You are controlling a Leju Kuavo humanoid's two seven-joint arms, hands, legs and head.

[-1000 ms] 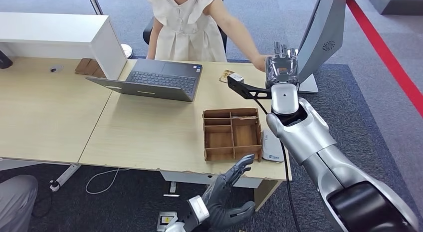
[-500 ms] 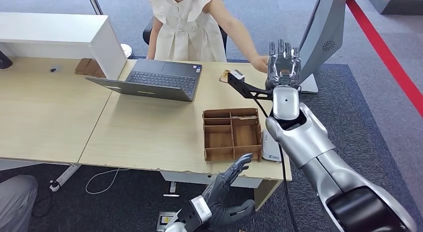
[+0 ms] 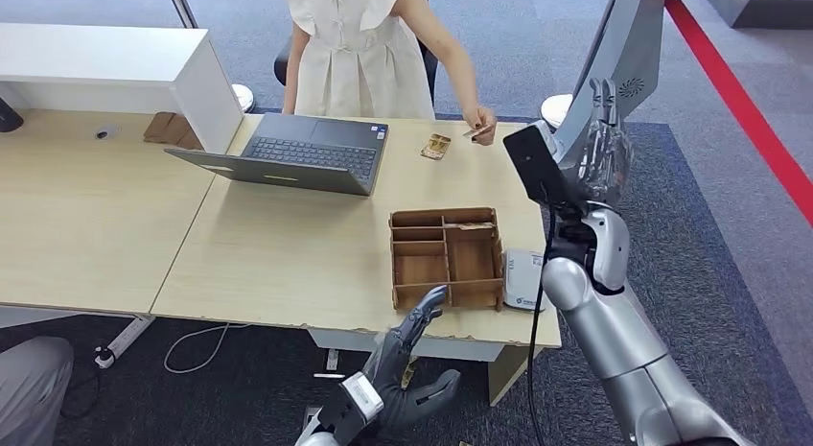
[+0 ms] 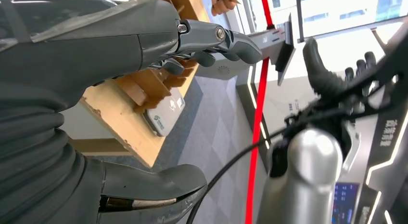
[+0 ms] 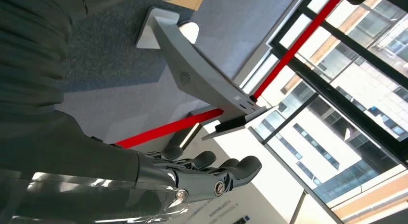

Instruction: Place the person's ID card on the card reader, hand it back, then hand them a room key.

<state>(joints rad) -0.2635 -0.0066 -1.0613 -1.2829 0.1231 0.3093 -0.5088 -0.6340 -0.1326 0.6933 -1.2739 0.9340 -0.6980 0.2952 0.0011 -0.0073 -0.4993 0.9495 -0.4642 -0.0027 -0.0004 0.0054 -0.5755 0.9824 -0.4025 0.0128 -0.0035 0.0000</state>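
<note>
From the head view the right hand point(image 3: 602, 149) is raised beside the desk point(image 3: 288, 264), fingers apart and empty, the left hand point(image 3: 414, 364) is held open above its front edge, the person's hand point(image 3: 478, 120) holds a card point(image 3: 472, 132), and the left wrist view shows the card reader point(image 4: 163, 116) at the desk corner.

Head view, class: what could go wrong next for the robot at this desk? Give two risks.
1. The left hand is held open above the table's front edge, near the brown wooden divided tray; coming down, it might knock either.
2. The flat white card reader lies by the table's right edge, close to the right arm; lowering the raised right hand could push it off.
</note>
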